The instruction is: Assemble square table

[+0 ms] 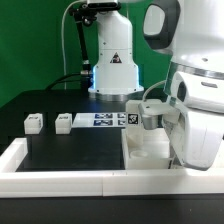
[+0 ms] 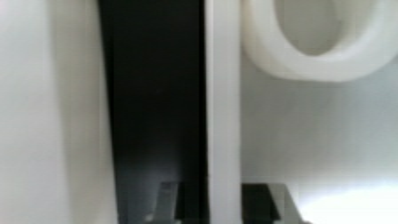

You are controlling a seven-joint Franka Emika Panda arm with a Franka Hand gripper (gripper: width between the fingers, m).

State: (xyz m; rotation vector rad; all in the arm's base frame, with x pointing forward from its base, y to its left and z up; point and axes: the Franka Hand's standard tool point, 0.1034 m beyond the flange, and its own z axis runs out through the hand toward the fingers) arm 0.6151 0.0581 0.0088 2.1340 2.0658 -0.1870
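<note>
The Panda arm (image 1: 200, 100) is looming closest, filling the exterior view's right. The long white border wall (image 1: 60, 180) is running along the table's front edge. Just behind it, the square tabletop (image 1: 145, 152) is lying flat at the exterior view's right, under the gripper (image 1: 150, 118). Its dark fingertips (image 2: 183, 203) are sitting drawn together with a thin white edge between them; I cannot tell whether they are gripping it. The marker board (image 1: 103, 121) is lying mid-table, and two small legs (image 1: 33, 123) (image 1: 63, 122) are lying toward the left.
</note>
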